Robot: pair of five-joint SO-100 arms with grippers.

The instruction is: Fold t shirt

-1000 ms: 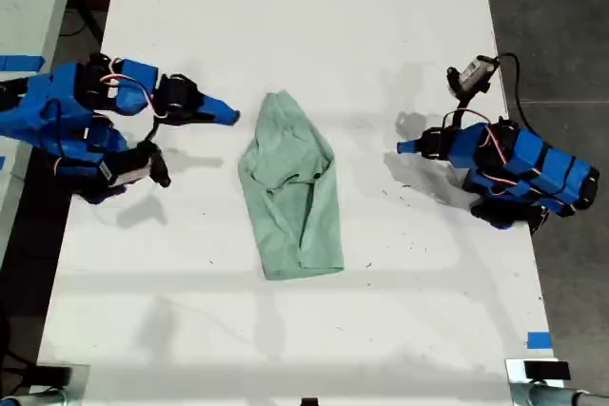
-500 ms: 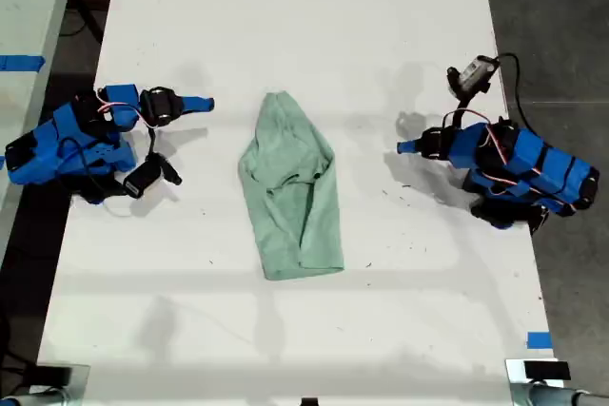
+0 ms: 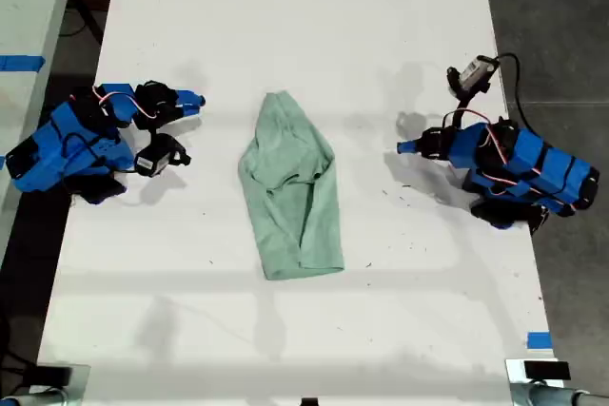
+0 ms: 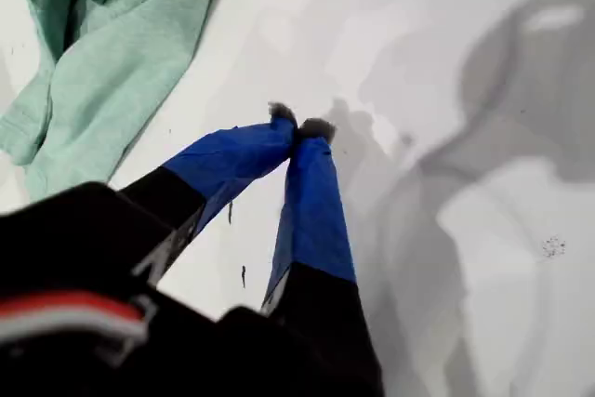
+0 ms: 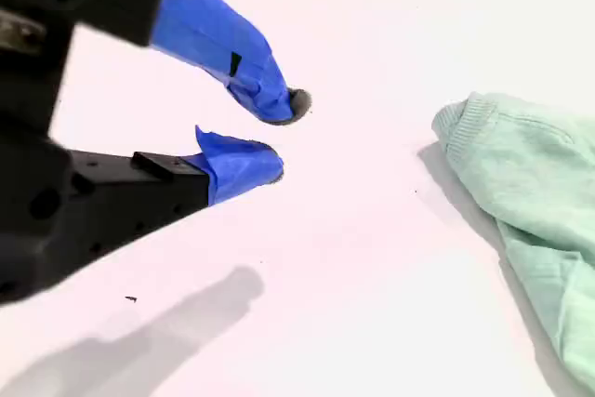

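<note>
You are looking at my first gripper [image 4: 299, 129], which is sitting at the exterior view's right with fingertips pressed together, empty. My second gripper [image 5: 279, 135], at that view's left, is hanging with fingers slightly apart, empty. Between them, touching neither, the t shirt [image 3: 290, 192] is lying bunched on the white table [image 3: 285, 7].
</note>
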